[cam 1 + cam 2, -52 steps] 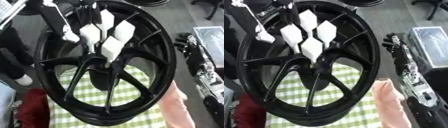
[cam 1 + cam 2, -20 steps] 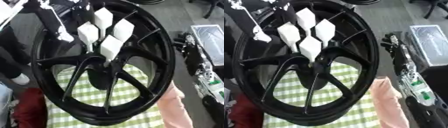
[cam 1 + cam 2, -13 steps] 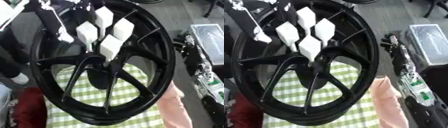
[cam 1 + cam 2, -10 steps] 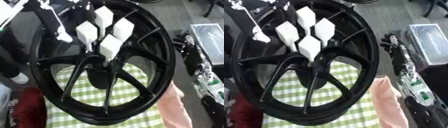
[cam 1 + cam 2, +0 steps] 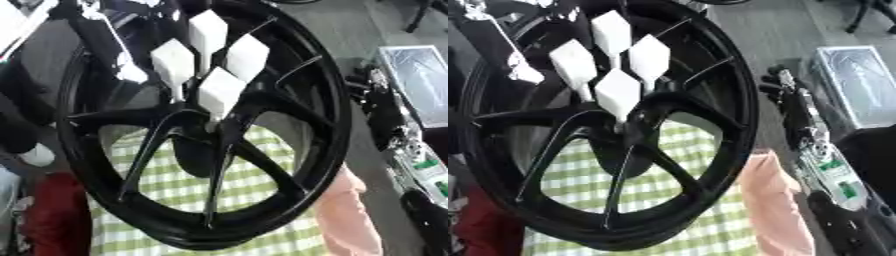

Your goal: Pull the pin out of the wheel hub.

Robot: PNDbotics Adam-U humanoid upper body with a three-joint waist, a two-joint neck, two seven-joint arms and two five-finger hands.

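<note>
Left hand: beside the white pins. Black spoked alloy wheel hub (image 5: 219, 150) lies flat on green-checked cloth (image 5: 175, 190). White diamond-headed pins (image 5: 210, 65) cluster at 12 o'clock above centre, stems entering hub. Right hand (image 5: 794, 107) at 3 o'clock, clear of rim; finger state unclear. Advice: pinch one head, draw straight along stem.

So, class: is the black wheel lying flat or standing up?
Lying flat: the black wheel faces the camera, with the checked cloth visible through its spokes.
</note>
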